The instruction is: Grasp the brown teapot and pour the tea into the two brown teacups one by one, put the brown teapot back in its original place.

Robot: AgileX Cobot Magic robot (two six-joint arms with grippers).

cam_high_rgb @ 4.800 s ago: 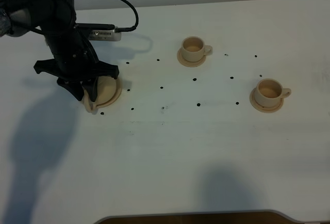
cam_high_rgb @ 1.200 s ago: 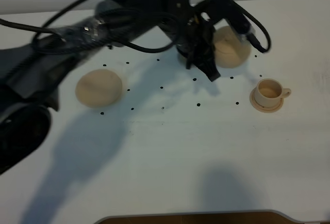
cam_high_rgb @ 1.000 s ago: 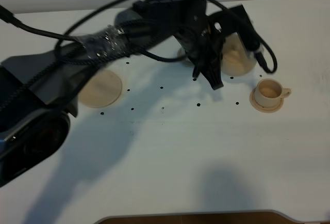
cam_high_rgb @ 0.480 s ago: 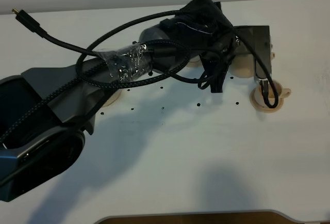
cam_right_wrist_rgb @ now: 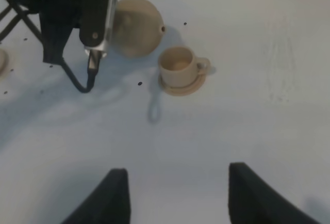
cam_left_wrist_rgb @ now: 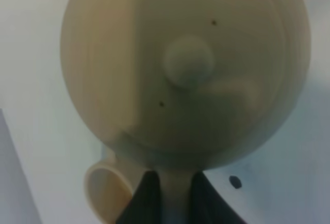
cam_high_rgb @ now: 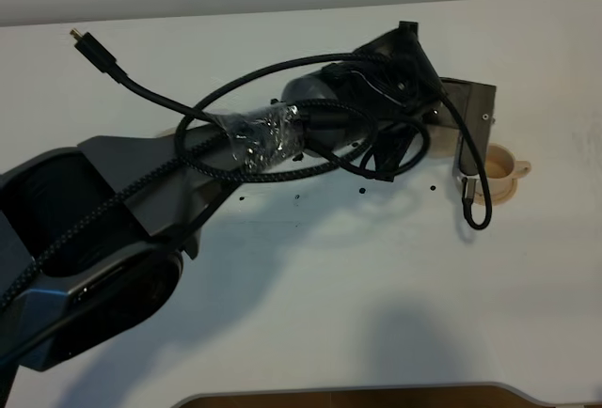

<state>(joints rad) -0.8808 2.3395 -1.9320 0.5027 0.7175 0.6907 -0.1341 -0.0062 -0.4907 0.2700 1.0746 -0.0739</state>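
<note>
One left arm (cam_high_rgb: 254,135) outstretched; end effector (cam_left_wrist_rgb: 174,203) clamping teapot (cam_left_wrist_rgb: 185,69) beside teacup (cam_right_wrist_rgb: 178,66).

Counted in view:
- One brown teapot (cam_right_wrist_rgb: 136,25), lidded.
- One brown teacup (cam_right_wrist_rgb: 178,65), right, seated on one small saucer (cam_right_wrist_rgb: 193,85).
- One wide saucer (cam_high_rgb: 166,133), left, mostly hidden.
- One robot arm (cam_high_rgb: 235,145) reaching across.
- Four black dots (cam_high_rgb: 297,197) visible near the arm from overhead.

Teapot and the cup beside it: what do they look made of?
The brown teapot looks like matte ceramic: smooth, opaque beige-tan with a soft dull sheen. The teacup and its saucer match it in colour and finish, so probably the same ware. The blur leaves plastic possible.
</note>
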